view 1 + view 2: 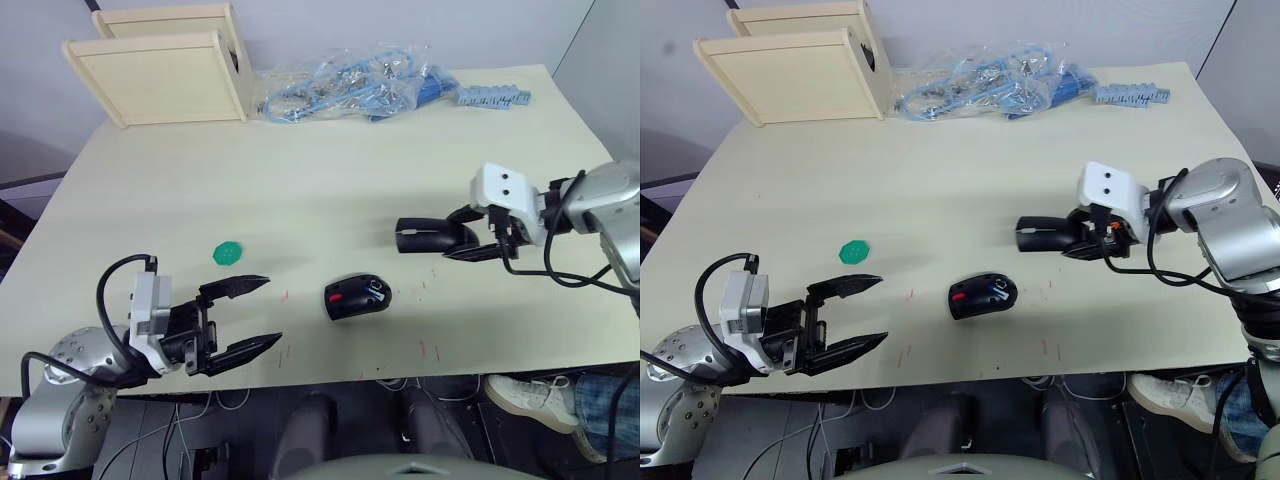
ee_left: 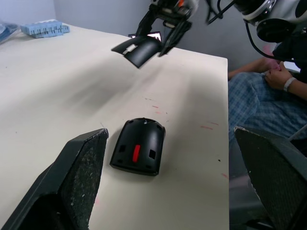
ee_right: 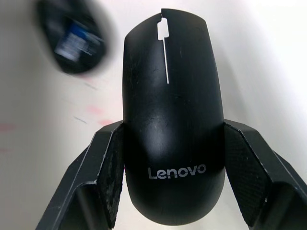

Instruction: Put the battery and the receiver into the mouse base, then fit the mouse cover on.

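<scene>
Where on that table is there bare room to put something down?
The wide middle, between the wooden boxes, green disc and mouse base, is bare. So is the right edge below the blue blocks. The far edge is crowded with the bag of blue cables.

One of nearly everything on the table, two of the wooden panels and the grippers.

One mouse base (image 1: pixel 356 297), with one blue-banded battery (image 1: pixel 373 293) seated inside it; one mouse cover (image 3: pixel 172 115); one green disc (image 1: pixel 228 252); two pale wooden panels (image 1: pixel 160 78) stacked at the far corner; one clear bag of blue cables (image 1: pixel 345 88); one blue connector strip (image 1: pixel 493 96). Two grippers: one left gripper (image 1: pixel 258 315) and one right gripper (image 1: pixel 452 238). One person's shoe (image 1: pixel 528 398) shows below the table edge.
</scene>
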Controlling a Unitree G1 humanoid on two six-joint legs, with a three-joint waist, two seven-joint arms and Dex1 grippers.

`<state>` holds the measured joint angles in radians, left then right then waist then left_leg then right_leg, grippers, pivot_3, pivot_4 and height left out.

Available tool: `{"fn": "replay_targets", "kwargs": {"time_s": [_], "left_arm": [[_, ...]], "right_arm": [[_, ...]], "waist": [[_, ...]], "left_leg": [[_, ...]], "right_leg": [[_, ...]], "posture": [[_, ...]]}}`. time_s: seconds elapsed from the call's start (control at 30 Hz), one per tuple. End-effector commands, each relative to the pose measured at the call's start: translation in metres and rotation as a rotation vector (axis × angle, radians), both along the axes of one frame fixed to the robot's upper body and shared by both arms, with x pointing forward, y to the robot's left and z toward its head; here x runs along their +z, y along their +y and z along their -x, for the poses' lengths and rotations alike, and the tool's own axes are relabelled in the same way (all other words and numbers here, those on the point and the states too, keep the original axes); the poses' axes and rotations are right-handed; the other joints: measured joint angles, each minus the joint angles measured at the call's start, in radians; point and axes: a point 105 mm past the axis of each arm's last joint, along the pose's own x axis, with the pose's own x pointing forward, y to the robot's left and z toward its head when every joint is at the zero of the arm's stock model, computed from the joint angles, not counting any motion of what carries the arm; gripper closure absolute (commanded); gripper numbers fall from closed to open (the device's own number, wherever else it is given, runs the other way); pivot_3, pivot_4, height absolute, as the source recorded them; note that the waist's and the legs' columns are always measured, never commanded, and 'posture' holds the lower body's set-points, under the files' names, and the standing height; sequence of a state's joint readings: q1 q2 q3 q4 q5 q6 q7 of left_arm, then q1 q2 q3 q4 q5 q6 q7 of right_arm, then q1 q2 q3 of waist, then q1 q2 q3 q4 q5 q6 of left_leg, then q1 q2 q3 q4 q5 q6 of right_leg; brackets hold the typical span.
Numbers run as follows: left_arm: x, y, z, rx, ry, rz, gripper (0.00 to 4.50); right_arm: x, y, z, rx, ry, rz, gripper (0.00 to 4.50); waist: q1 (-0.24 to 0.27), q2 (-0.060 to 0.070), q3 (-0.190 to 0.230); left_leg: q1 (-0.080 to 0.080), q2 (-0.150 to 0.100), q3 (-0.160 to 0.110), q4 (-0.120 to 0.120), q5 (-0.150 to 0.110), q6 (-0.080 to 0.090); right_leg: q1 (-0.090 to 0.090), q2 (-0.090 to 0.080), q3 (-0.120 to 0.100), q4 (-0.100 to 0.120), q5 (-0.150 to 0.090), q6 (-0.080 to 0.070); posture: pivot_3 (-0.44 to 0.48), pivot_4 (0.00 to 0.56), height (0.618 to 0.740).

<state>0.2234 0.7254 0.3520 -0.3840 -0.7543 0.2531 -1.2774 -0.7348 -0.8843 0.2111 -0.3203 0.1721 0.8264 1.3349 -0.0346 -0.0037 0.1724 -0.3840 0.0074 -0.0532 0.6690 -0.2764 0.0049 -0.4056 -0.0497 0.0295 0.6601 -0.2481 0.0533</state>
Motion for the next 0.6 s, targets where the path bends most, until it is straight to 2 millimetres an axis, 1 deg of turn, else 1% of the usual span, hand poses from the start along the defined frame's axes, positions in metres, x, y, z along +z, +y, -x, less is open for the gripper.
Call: {"fn": "replay_targets", "kwargs": {"time_s": [0.03, 0.1, 0.17, 0.23, 0.4, 0.53, 0.6], "left_arm": [[0.011, -0.002, 0.001, -0.016, -0.028, 0.0, 0.0], [0.011, -0.002, 0.001, -0.016, -0.027, 0.0, 0.0], [0.012, -0.001, 0.001, -0.014, -0.025, -0.001, 0.0], [0.012, 0.0, 0.002, -0.008, -0.023, -0.005, 0.0], [0.01, 0.004, 0.003, 0.007, -0.015, -0.016, 0.0], [0.009, 0.006, 0.004, 0.012, -0.01, -0.027, 0.0], [0.009, 0.007, 0.004, 0.012, -0.009, -0.031, 0.0]], "right_arm": [[0.013, 0.014, 0.011, 0.022, -0.011, 0.009, 2.07], [0.015, 0.02, 0.013, 0.031, -0.01, 0.012, 2.07], [0.017, 0.03, 0.018, 0.056, -0.007, 0.031, 2.07], [0.016, 0.04, 0.022, 0.091, 0.002, 0.071, 2.07], [0.015, 0.06, 0.028, 0.142, 0.02, 0.104, 2.07], [0.006, 0.078, 0.025, 0.164, 0.034, 0.128, 2.07], [0.001, 0.084, 0.022, 0.169, 0.03, 0.142, 2.07]], "waist": [[0.0, 0.0, 0.0], [0.0, 0.0, 0.0], [0.0, 0.0, 0.0], [-0.002, 0.0, 0.0], [-0.003, 0.0, 0.0], [-0.003, 0.0, 0.0], [-0.003, 0.0, 0.0]], "left_leg": [[0.0, 0.0, 0.0, 0.0, 0.0, 0.0], [0.0, 0.0, 0.0, 0.0, 0.0, 0.0], [-0.001, 0.0, 0.0, 0.0, 0.0, 0.0], [-0.001, 0.0, 0.0, 0.0, 0.0, 0.0], [-0.004, 0.0, 0.0, 0.0, 0.0, 0.0], [-0.007, -0.001, -0.001, 0.0, 0.0, 0.0], [-0.008, -0.001, -0.002, 0.0, 0.0, 0.0]], "right_leg": [[0.0, 0.0, 0.0, 0.0, 0.0, 0.0], [0.0, -0.001, 0.0, 0.0, 0.0, 0.0], [0.0, -0.001, -0.001, 0.0, 0.0, 0.0], [-0.002, -0.001, -0.001, 0.0, 0.0, 0.0], [-0.004, -0.001, -0.001, 0.001, 0.0, 0.0], [-0.007, -0.002, -0.002, 0.001, 0.0, 0.0], [-0.007, -0.002, -0.003, 0.001, 0.0, 0.0]], "posture": [[0.0, 0.15, 0.74], [0.0, 0.15, 0.74], [0.0, 0.15, 0.74], [0.0, 0.15, 0.74], [0.0, 0.15, 0.74], [0.0, 0.15, 0.74], [0.0, 0.15, 0.74]]}}
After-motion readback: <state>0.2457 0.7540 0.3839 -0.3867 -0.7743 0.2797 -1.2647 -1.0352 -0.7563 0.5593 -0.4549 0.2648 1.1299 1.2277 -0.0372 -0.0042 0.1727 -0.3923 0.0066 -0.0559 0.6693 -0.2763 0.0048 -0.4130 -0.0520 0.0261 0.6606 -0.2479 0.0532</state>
